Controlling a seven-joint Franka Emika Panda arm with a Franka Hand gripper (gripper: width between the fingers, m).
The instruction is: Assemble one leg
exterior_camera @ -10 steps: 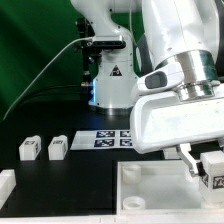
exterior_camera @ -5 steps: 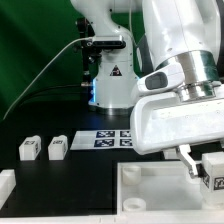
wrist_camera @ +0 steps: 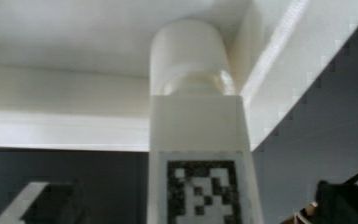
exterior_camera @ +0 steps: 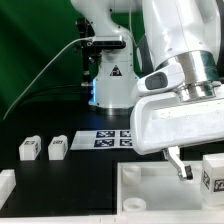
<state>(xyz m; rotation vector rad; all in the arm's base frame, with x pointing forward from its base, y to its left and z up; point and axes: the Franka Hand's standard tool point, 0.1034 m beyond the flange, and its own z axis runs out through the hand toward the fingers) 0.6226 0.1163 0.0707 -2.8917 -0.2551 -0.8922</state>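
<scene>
Green cloth hung behind the black table, and the white arm's base stood at the back. The claw was released. Its dark fingers stood spread on either side of the leg with a clear gap on each side, touching nothing and holding nothing. In the exterior view only one finger showed, slim and angled, just off the leg's side. The wrist view showed both tips low down, well apart from the block.

That leg stood upright at the exterior view's right, at the near corner of the tray. I could not tell whether it was seated in a socket. It was a smooth, matte white plastic block, squared along its length and rounded at one end, with a black-and-white square tag on its face. The tray was the same plain white, broad and flat with raised walls.

Two more legs of the same make lay side by side on the table at the exterior view's left, with the thin marker board just beside them.
</scene>
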